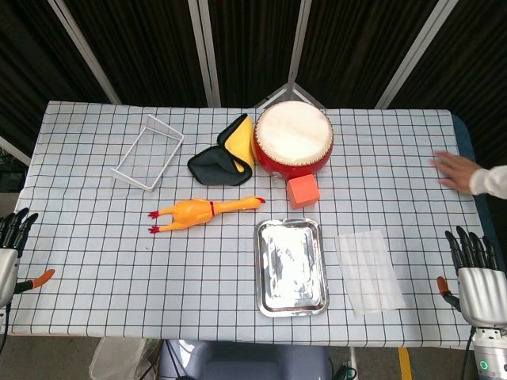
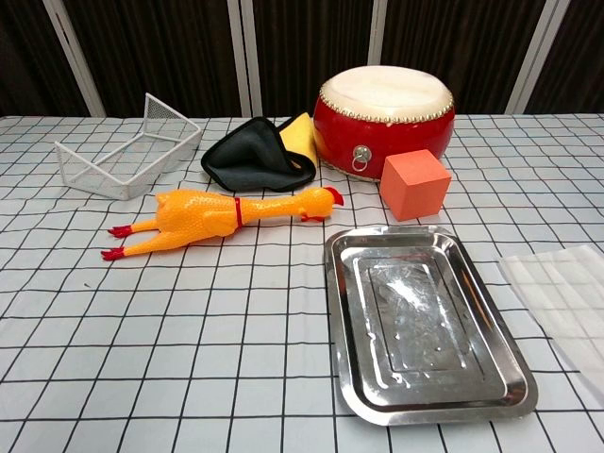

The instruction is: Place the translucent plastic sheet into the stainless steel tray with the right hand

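The translucent plastic sheet (image 1: 368, 271) lies flat on the checked tablecloth, just right of the stainless steel tray (image 1: 264, 273); in the chest view the sheet (image 2: 564, 294) runs off the right edge beside the tray (image 2: 351, 347). The tray holds nothing. My right hand (image 1: 475, 273) hangs at the table's right front corner, fingers apart, holding nothing, a short way right of the sheet. My left hand (image 1: 11, 241) hangs over the table's left edge, fingers apart and holding nothing. Neither hand shows in the chest view.
A rubber chicken (image 1: 202, 212), orange cube (image 1: 303, 190), red drum (image 1: 293, 138), black-and-yellow cloth (image 1: 224, 158) and white wire basket (image 1: 148, 152) sit behind the tray. A person's hand (image 1: 458, 170) rests on the table's right edge.
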You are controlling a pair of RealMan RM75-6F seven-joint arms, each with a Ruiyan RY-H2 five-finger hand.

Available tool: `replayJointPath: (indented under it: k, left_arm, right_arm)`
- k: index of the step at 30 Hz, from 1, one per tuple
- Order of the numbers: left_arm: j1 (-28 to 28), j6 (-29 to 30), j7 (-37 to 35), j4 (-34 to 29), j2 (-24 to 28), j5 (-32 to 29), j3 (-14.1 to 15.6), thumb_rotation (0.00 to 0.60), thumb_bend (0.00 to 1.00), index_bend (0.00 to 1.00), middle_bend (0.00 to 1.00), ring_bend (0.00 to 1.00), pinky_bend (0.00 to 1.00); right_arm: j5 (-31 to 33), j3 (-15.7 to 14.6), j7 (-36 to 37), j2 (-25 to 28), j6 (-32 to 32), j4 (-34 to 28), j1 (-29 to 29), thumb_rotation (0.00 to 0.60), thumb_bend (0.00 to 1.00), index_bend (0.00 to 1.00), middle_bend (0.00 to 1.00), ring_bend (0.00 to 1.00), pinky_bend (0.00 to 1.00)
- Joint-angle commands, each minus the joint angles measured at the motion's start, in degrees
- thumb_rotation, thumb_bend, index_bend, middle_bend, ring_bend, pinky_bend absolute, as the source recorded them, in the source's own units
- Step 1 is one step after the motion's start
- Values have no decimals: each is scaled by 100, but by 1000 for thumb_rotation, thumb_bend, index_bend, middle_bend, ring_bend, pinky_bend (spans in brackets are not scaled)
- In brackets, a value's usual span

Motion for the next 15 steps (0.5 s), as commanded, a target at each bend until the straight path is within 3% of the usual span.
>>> replayJointPath:
  k: [1, 15]
  left_arm:
    - [1, 5, 0, 1, -1, 2, -1, 600, 0, 0, 0, 0, 0]
    - [-8, 29, -53, 23, -2, 35, -16, 600, 0, 0, 0, 0, 0]
  right_arm:
    - [-1, -2, -1, -2, -1, 0, 0, 600, 390, 0, 0, 0, 0]
    - [-98, -238, -427, -263, -213, -89, 13, 600, 389, 0, 0, 0, 0]
